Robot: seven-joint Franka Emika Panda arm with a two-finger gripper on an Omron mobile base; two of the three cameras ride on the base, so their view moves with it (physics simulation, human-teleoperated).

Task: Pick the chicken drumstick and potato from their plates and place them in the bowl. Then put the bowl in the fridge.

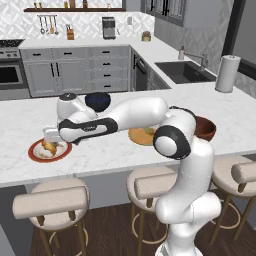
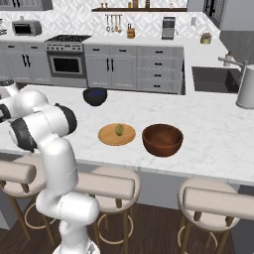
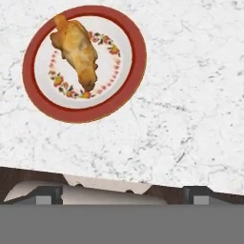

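The golden-brown chicken drumstick (image 3: 76, 50) (image 1: 48, 146) lies on the white plate with a broad red rim (image 3: 128, 81) (image 1: 34, 154) near the counter's front left. My gripper (image 3: 124, 194) (image 1: 50, 136) hovers just above that plate, open wide, with nothing between its fingers. In the hand view the plate sits up and left of the fingertips. The olive potato (image 2: 119, 130) (image 1: 149, 131) rests on the orange-tan plate (image 2: 106, 136) (image 1: 136, 136), partly behind my arm. A reddish-brown bowl (image 2: 162, 140) (image 1: 206, 127) stands right of that plate. A dark blue bowl (image 2: 95, 95) (image 1: 97, 100) sits farther back. The fridge is out of view.
The white marble counter (image 1: 100, 155) ends close below the red-rimmed plate, with padded stools (image 1: 50, 200) along its front. A paper towel roll (image 1: 227, 73) and a sink (image 1: 184, 71) are at the back right. Grey cabinets and a stove (image 2: 67, 54) line the far wall.
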